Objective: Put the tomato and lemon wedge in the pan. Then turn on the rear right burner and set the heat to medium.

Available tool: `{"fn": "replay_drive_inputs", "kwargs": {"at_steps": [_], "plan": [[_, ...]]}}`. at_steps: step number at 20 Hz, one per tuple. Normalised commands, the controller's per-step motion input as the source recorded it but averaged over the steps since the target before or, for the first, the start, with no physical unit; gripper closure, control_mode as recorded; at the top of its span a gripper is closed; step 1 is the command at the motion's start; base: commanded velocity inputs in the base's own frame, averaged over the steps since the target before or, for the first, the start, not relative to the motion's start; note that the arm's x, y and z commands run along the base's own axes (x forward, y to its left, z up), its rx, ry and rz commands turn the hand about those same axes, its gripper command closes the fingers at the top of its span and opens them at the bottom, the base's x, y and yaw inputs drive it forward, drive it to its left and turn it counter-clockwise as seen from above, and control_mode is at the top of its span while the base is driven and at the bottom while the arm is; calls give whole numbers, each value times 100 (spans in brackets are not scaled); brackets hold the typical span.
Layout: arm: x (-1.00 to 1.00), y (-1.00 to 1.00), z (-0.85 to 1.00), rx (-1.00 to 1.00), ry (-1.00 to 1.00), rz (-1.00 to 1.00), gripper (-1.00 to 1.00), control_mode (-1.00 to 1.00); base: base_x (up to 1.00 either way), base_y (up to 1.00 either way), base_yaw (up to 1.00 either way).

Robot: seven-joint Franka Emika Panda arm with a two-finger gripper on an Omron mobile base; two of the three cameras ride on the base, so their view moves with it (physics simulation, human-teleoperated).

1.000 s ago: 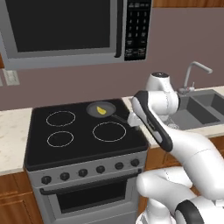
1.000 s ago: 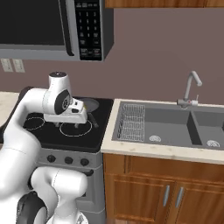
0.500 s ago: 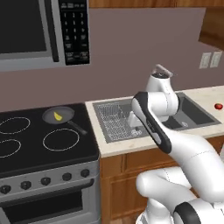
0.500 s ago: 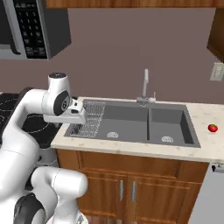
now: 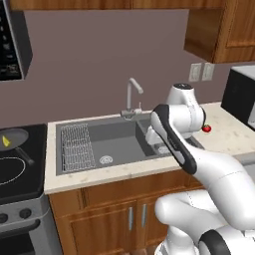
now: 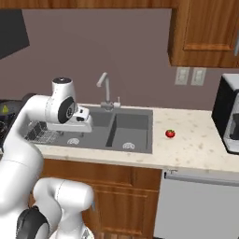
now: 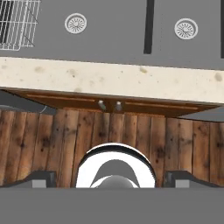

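Observation:
The tomato lies on the speckled counter right of the sink, small, round and red. At the far left, the dark pan sits on the black cooktop with the yellow lemon wedge inside it. The pan hides the rear right burner. My gripper hangs over the sink's front edge, pointing down at the counter lip and the wooden floor. It is open, with nothing between its fingertips. The tomato is well to its right.
A double-basin sink with a faucet holds a wire rack in its left basin. A dark appliance stands at the counter's right end. A microwave hangs at upper left.
The whole picture has shifted: the base drove right, from the stove to the sink. The tomato and the right counter came into view. The gripper stays open.

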Motion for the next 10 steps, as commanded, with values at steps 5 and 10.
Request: {"fn": "replay_drive_inputs", "kwargs": {"at_steps": [5,10], "plan": [[0,0,0,0,0,0,-100,100,27,-56,0],[0,0,0,0,0,0,-100,100,12,-39,0]]}}
